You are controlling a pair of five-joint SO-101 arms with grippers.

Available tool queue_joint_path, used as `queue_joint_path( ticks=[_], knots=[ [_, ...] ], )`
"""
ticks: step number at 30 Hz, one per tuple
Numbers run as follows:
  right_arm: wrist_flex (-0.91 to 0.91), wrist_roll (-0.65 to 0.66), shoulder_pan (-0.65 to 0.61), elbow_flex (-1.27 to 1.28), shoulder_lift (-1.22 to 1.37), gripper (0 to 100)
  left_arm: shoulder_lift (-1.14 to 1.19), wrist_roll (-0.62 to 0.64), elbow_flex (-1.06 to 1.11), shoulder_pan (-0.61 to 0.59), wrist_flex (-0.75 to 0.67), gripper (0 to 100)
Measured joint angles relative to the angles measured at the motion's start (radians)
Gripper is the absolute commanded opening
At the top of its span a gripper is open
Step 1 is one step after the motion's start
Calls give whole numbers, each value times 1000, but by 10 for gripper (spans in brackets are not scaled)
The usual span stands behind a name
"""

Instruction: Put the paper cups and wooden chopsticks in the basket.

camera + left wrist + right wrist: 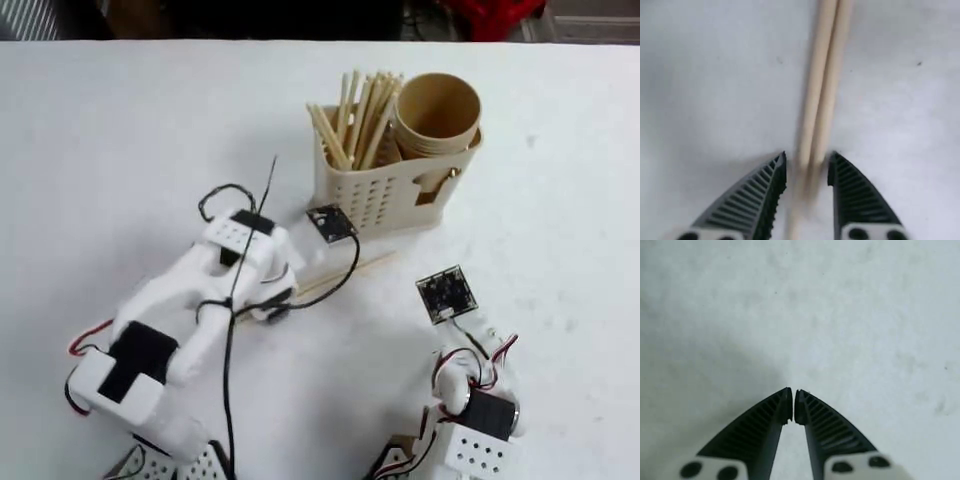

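Just in front of the cream perforated basket (380,205), a loose pair of wooden chopsticks (350,272) lies flat on the white table (120,130), slanting away from the basket's near wall and close to it. The left gripper (806,157) is down over the end of this pair farthest from the basket. In the left wrist view its ribbed black fingers (765,195) stand partly open, one on each side of the two sticks, which run side by side and touching each other out between the tips. A narrow gap shows on one side, while the other finger sits almost against the wood; whether it actually touches cannot be told.

Inside the basket, a bundle of standing chopsticks (355,115) leans upright in one compartment, and a stack of paper cups (437,115) sits upright in the compartment beside it, its rim above the basket wall.

The right gripper (792,396) hangs over bare table near the front edge, well apart from the basket, its fingertips closed together with nothing between them.
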Motion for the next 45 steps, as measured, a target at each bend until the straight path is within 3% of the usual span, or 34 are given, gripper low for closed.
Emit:
queue_joint_path(
  ticks=[9, 14, 24, 31, 38, 45],
  knots=[
    [0, 0, 0, 0, 0, 32, -21, 0, 23, 14, 26, 53],
    [0, 0, 0, 0, 0, 32, -160, 0, 110, 8, 23, 53],
    [0, 0, 0, 0, 0, 32, -652, 0, 92, 6, 273, 53],
    [0, 0, 0, 0, 0, 32, -807, 20, -178, 40, 402, 52],
    [0, 0, 0, 0, 0, 32, -764, 180, -496, 184, 344, 52],
    [0, 0, 0, 0, 0, 32, -549, 354, -721, 221, 44, 23]
  ],
)
